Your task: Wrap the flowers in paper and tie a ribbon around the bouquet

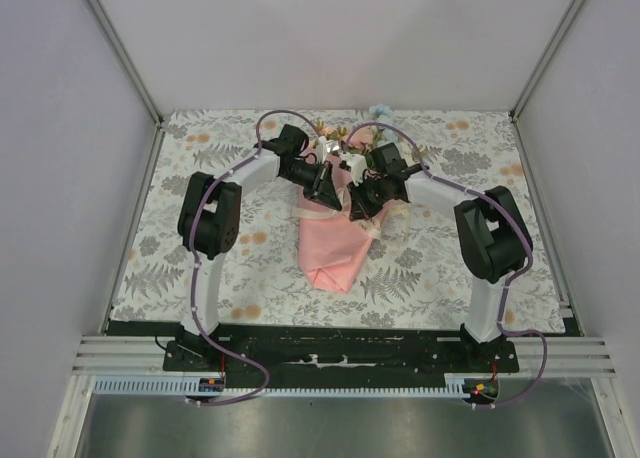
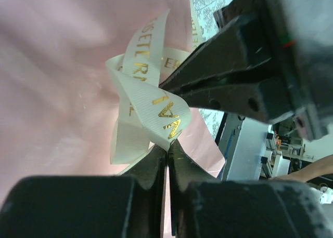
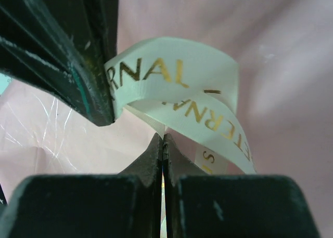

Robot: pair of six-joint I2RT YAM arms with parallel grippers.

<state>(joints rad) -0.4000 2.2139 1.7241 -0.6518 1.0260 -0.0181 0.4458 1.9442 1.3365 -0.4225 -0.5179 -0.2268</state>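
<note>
The bouquet [image 1: 335, 243] lies mid-table, a pink paper [image 2: 52, 66] cone with its tip toward the arms. The flowers [image 1: 378, 110] stick out at its far end. A cream ribbon [image 2: 145, 92] with gold lettering loops over the cone's waist. Both grippers meet above that waist. My left gripper [image 2: 167, 144] pinches a ribbon fold at its tips, the jaws all but touching. My right gripper [image 3: 164, 136] is shut on a thin ribbon edge [image 3: 177, 77]. Each wrist view shows the other gripper's dark fingers close by, against the ribbon loop.
A floral-print tablecloth [image 1: 200, 268] covers the table. Grey walls and metal frame posts [image 1: 120, 48] bound it on three sides. Purple cables [image 1: 285, 118] arch over both forearms. The arm bases sit on a black rail [image 1: 340, 348] at the near edge.
</note>
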